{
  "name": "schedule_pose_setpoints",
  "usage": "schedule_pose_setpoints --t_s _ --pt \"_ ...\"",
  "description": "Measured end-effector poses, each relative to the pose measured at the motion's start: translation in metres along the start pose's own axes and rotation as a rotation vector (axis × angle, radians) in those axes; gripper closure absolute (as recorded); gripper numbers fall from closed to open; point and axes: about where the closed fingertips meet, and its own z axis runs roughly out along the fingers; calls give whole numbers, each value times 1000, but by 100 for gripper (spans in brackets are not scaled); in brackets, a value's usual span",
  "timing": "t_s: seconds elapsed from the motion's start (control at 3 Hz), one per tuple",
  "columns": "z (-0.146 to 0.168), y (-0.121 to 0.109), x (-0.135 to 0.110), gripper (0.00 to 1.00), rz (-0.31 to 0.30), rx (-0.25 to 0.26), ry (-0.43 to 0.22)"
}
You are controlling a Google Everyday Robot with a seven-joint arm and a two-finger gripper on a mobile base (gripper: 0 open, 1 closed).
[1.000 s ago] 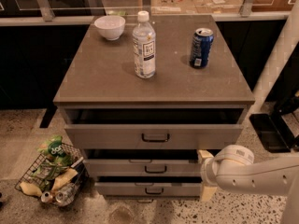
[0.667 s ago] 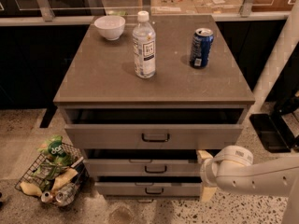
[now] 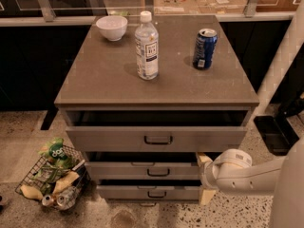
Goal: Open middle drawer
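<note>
The middle drawer [image 3: 142,170] is the shallow grey front between the top drawer [image 3: 118,139] and the bottom drawer [image 3: 123,192], with a small black loop handle [image 3: 158,173] at its centre. It stands slightly out from the cabinet, with a dark gap above it. My gripper [image 3: 205,177] is at the drawer's right end, well to the right of the handle. Its two pale fingers [image 3: 204,158] are spread apart, one above and one below the drawer front's level. It holds nothing.
On the cabinet top [image 3: 104,80] stand a white bowl [image 3: 112,27], a clear water bottle [image 3: 146,45] and a blue can [image 3: 204,48]. A wire basket of trash [image 3: 52,178] sits on the floor at the left. A black bin [image 3: 275,134] is at the right.
</note>
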Motion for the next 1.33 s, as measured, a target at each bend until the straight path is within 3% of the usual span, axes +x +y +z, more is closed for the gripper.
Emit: schedule_pose_setpoints --t_s 0.33,0.67,1.33 --pt "23 -1 -3 0 17 -2 -36" --pt "36 -4 -4 24 35 17 -75" --pt "36 -3 -6 72 31 13 -75"
